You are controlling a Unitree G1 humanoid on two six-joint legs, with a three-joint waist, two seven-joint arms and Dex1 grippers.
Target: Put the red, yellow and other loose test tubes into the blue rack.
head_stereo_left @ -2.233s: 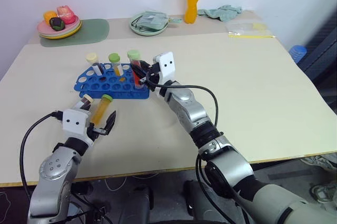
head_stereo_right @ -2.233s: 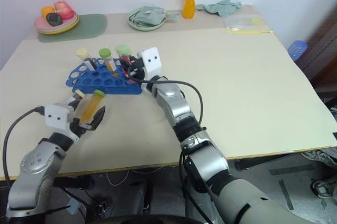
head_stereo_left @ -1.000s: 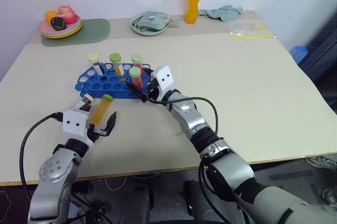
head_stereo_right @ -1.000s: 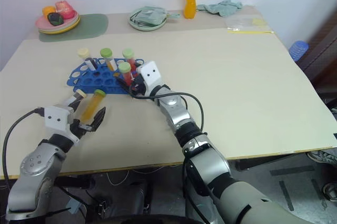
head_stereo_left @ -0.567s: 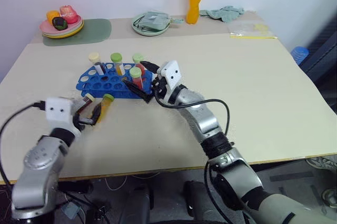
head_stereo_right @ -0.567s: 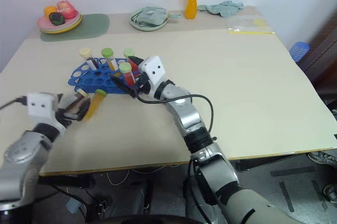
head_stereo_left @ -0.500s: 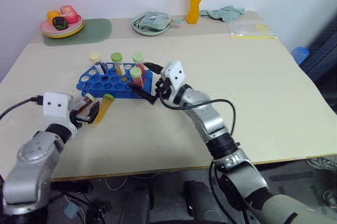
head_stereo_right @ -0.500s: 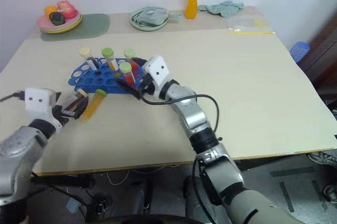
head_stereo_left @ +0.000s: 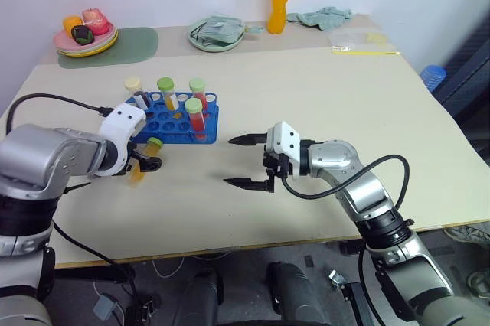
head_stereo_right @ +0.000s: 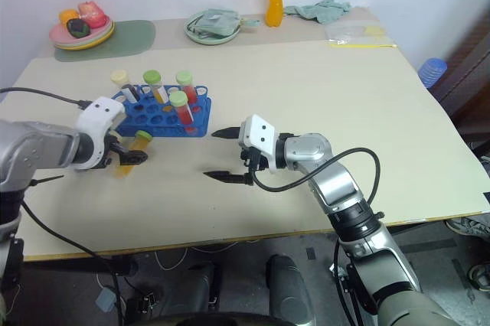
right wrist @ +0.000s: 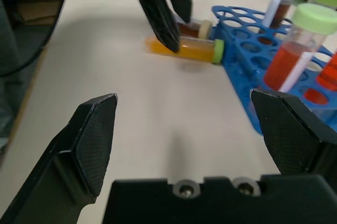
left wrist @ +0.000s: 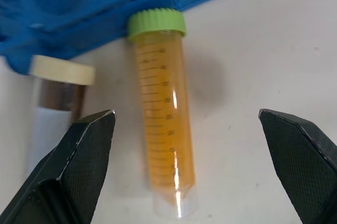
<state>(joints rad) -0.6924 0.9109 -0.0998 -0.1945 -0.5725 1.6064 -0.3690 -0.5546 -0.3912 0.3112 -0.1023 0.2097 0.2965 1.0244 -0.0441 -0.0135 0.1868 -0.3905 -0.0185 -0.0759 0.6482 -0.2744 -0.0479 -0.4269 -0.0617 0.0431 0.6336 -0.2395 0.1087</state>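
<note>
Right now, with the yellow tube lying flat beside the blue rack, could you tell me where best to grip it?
Probably mid-body, from straight above. The yellow tube lies flat, cap against the blue rack, a labelled tube close alongside. The open left gripper already straddles it, so pinch across its round barrel.

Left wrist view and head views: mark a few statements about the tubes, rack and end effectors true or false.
1. The yellow-orange tube lies on the table beside the blue rack. True.
2. The left end effector is shut on it. False: its fingers stand open on either side of the tube.
3. The right end effector holds a red tube. False: it is open and empty.
4. A cream-capped tube lies next to the yellow-orange one. True.
5. The rack is empty. False: four capped tubes stand in it.
</note>
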